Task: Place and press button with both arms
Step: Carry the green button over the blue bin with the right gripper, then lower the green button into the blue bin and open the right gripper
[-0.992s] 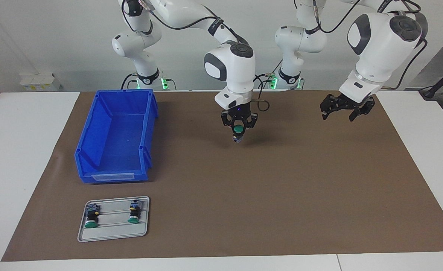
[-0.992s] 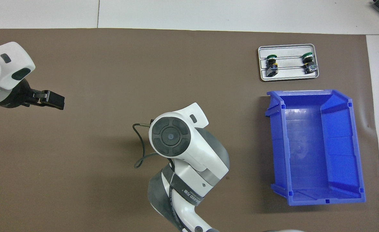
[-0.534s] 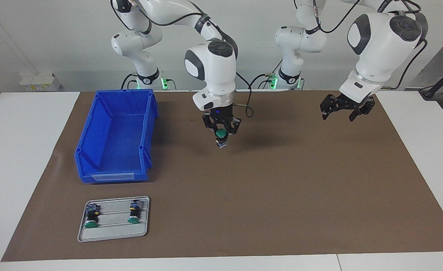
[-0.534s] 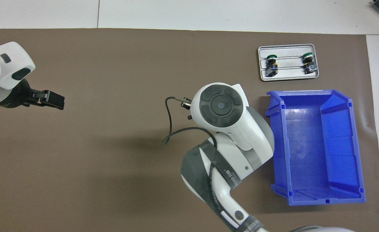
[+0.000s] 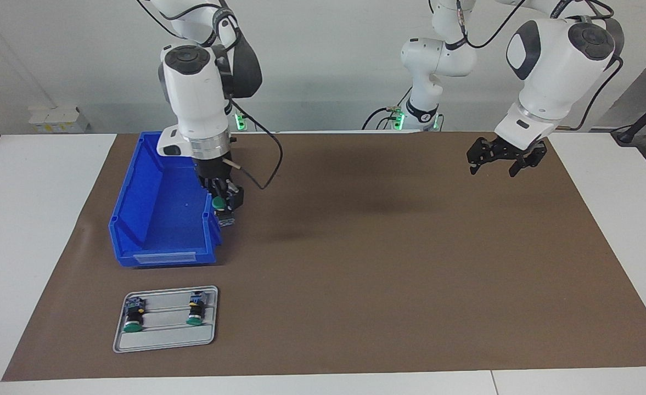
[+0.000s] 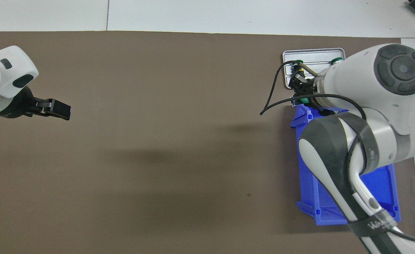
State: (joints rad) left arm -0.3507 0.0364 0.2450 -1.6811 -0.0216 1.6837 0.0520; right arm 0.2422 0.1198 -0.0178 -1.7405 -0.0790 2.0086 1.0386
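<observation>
My right gripper (image 5: 222, 204) is shut on a button (image 5: 219, 204), green cap toward the camera and terminal block hanging down. It holds the button in the air over the side wall of the blue bin (image 5: 136, 186) that faces the left arm's end. In the overhead view the right gripper (image 6: 300, 92) shows under its wrist, and the held button is mostly hidden. Two more buttons (image 5: 132, 318) (image 5: 195, 311) lie on a grey tray (image 5: 163, 340). My left gripper (image 5: 495, 163) waits open and empty in the air over the mat at the left arm's end, also seen in the overhead view (image 6: 61, 109).
The blue bin (image 6: 316, 201) is empty inside and sits on a brown mat (image 5: 383, 274). The grey tray (image 6: 313, 52) lies farther from the robots than the bin, partly covered by the right arm in the overhead view.
My right gripper has carried the button from over the middle of the mat toward the right arm's end, to the bin's side wall. The left arm has not moved.
</observation>
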